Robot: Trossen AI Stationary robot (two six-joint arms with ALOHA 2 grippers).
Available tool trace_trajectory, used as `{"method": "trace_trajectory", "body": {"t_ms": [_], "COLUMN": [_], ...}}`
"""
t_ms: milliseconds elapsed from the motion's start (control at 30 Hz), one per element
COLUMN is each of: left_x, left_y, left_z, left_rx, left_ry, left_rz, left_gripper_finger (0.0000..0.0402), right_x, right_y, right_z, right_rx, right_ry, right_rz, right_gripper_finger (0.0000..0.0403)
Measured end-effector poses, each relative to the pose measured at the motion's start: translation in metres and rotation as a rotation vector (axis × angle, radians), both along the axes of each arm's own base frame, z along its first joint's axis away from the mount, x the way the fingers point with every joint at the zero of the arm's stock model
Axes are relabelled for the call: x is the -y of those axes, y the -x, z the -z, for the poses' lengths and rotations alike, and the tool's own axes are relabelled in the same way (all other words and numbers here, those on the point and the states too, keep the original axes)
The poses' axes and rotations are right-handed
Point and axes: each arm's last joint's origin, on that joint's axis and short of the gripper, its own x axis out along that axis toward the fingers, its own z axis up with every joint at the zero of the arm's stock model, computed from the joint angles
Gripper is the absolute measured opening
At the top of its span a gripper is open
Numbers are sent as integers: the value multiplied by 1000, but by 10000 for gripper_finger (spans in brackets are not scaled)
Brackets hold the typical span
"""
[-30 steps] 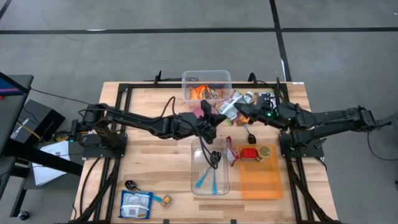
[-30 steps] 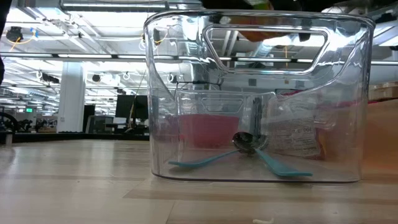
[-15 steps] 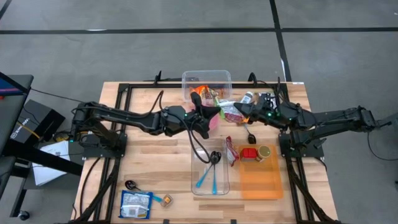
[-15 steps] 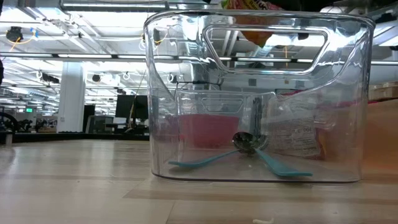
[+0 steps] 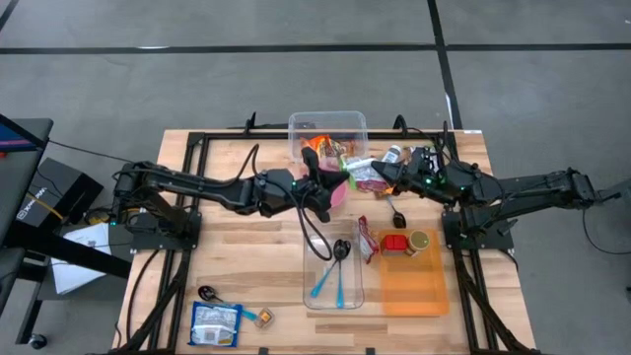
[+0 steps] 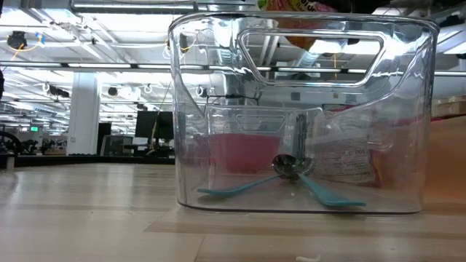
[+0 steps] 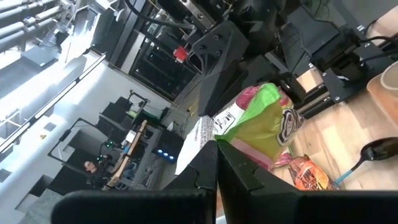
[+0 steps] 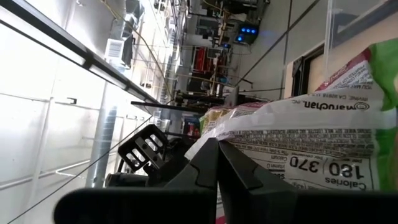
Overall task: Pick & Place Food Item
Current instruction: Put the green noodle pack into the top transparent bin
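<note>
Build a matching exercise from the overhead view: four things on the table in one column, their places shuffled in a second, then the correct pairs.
Things:
1. teal spoons
2. red can
3. blue packet
4. green snack bag

Places:
A. bare wood at the near left corner
B. on the orange tray
C. between the two grippers, by the far bin
D. inside the clear container

Pairs: 1-D, 2-B, 3-A, 4-C

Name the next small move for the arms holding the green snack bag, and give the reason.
Probably the right gripper, shut on the green snack bag, should let go so the left one, also shut on it, can carry it a little farther over the clear bin, since the bag hangs at the bin's near edge, partly over the table.
</note>
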Motion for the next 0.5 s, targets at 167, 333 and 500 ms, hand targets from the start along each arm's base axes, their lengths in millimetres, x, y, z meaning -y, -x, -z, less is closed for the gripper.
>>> {"method": "trace_trajectory", "body": {"t_ms": [167, 333, 500], "left_x": [3, 2, 2], "left_y": [0, 0, 0], "left_z": [0, -2, -5], "left_rx": [26, 55, 84], "left_ry": [44, 69, 73], "left_rz": [5, -2, -18], "left_gripper_finger": [0, 0, 0], "right_x": [0, 0, 0], "right_y": [0, 0, 0], "right_z": [-1, -4, -4], "right_rx": [4, 25, 26], "right_ry": [20, 44, 46], "right_rz": [2, 3, 2], "right_gripper_finger": [0, 0, 0]}}
